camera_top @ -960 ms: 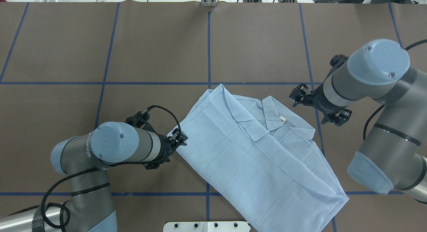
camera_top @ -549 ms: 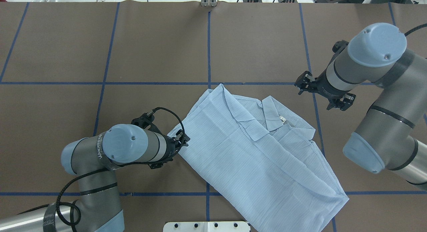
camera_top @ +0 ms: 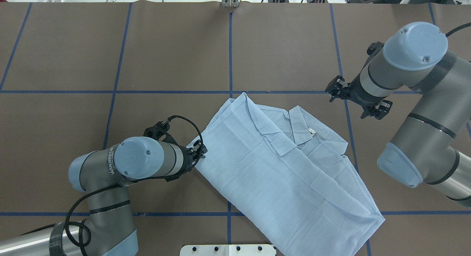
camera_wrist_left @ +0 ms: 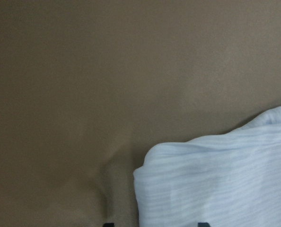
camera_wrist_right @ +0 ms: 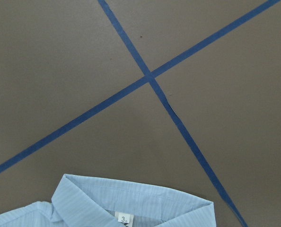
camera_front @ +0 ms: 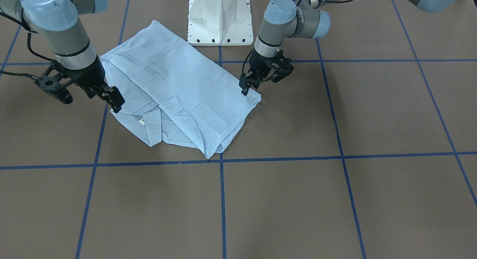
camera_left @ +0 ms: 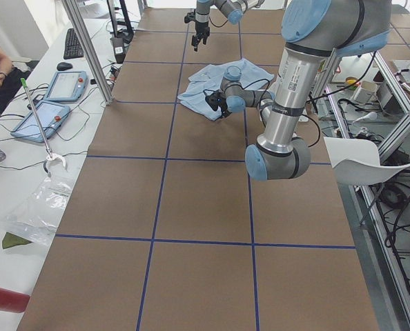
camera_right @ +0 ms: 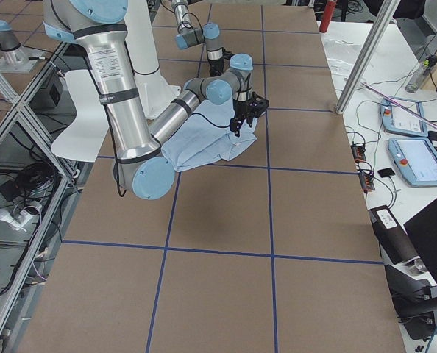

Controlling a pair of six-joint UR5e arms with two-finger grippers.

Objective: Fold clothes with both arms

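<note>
The light-blue striped shirt [camera_top: 287, 171] lies partly folded and slanted on the brown table, collar and white neck label [camera_top: 312, 130] toward the right arm. It also shows in the front view [camera_front: 175, 84]. My left gripper [camera_top: 200, 150] is open and low at the shirt's left corner. The left wrist view shows that corner [camera_wrist_left: 216, 184] lying between the fingertips of the left gripper [camera_wrist_left: 154, 223]. My right gripper [camera_top: 333, 89] is open and empty, hovering off the cloth beyond the collar. The right wrist view looks down on the collar [camera_wrist_right: 131, 198].
The white pedestal base [camera_top: 228, 249] stands at the near edge by the shirt's hem. Blue tape lines [camera_top: 230, 57] grid the table. Cables and a bracket [camera_top: 230, 0] lie along the far edge. Operator tablets [camera_left: 50, 103] sit beyond the table's far edge.
My right gripper has pulled back from the collar toward the far right. My left arm's elbow has shifted right while its gripper stays at the shirt's corner. The shirt has not moved.
</note>
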